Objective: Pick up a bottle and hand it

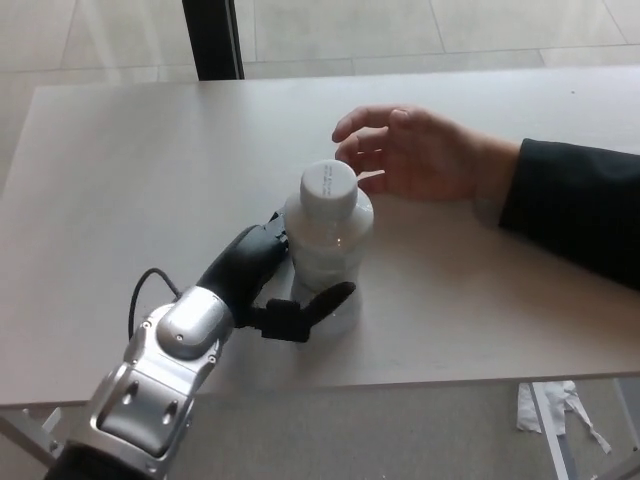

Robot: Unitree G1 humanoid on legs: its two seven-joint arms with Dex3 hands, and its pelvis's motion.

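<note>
A white plastic bottle point(329, 240) with a white cap stands on the pale table point(140, 170). My left hand point(268, 285) is spread around its lower body, thumb in front and fingers behind it. A person's open hand point(415, 152) in a dark sleeve hovers just behind and right of the bottle's cap. My right hand does not show.
The table's front edge point(400, 382) runs just below the bottle. A dark post point(212, 38) stands beyond the far edge. Crumpled white paper point(550, 408) lies on the floor at lower right.
</note>
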